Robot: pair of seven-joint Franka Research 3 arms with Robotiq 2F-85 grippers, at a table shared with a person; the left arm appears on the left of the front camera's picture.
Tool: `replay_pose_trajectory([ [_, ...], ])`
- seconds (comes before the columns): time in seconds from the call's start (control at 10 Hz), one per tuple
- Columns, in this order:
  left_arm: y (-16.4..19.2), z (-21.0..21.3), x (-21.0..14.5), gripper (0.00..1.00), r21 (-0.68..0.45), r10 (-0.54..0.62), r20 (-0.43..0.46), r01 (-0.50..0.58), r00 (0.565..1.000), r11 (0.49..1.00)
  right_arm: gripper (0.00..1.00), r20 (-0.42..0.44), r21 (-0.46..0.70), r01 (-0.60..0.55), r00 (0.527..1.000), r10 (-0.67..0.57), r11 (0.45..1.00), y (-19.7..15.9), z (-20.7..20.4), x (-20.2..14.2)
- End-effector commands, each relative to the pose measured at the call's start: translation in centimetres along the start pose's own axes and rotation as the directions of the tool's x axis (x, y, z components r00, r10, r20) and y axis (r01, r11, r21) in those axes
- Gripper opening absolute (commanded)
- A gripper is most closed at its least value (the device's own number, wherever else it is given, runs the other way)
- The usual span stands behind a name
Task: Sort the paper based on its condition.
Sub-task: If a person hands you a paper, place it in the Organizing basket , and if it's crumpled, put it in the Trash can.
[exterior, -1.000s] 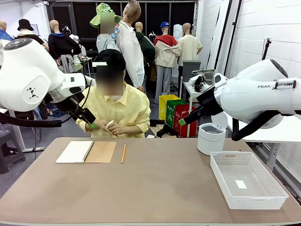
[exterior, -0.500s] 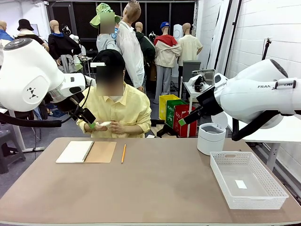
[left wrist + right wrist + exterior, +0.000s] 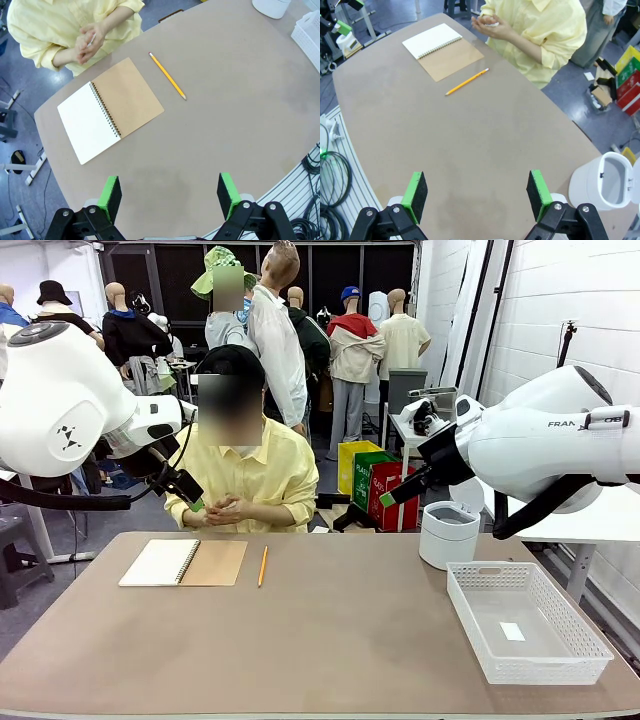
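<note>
Tabletop (image 3: pixel 330 640), matte brown with rounded corners, spans my view. Above it, my left gripper (image 3: pixel 169 192) and right gripper (image 3: pixel 476 192) both have their green-padded jaws spread wide, gripping nothing. On the robot's right sits a rectangular white plastic lattice basket (image 3: pixel 490 568) with a small white rectangle (image 3: pixel 512 631) flat on its floor. Just behind it stands a smooth white cylindrical bin (image 3: pixel 448 535), open at the top. Toward the left lies a spiral-bound notebook (image 3: pixel 185 562), a blank page beside its kraft cover, with a yellow pencil (image 3: pixel 262 566) just beside it. The paper (image 3: pixel 493 23) is a small white bit between the person's clasped hands (image 3: pixel 225 508) at the far edge, well apart from both sets of jaws.
</note>
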State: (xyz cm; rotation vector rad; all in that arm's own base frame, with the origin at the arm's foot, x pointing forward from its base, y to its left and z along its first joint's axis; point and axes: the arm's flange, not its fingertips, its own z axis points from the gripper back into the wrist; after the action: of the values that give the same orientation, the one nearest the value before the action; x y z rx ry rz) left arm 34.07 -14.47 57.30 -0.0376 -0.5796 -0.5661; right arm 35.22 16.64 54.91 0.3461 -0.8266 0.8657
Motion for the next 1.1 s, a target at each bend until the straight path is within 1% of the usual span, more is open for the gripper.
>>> replay_pose_trajectory([
  [0.0, 0.14, -0.22, -0.08, 1.0, 0.001, -0.008, 0.011, 0.008, 1.0, 1.0, 1.0, -0.002, 0.007, 0.004, 1.0, -0.004, 1.0, 0.04, -0.01, -0.09],
  [1.0, 0.14, -0.22, -0.08, 1.0, 0.001, -0.008, 0.011, 0.008, 1.0, 1.0, 1.0, -0.002, 0.007, 0.004, 1.0, -0.004, 1.0, 0.04, -0.01, -0.09],
])
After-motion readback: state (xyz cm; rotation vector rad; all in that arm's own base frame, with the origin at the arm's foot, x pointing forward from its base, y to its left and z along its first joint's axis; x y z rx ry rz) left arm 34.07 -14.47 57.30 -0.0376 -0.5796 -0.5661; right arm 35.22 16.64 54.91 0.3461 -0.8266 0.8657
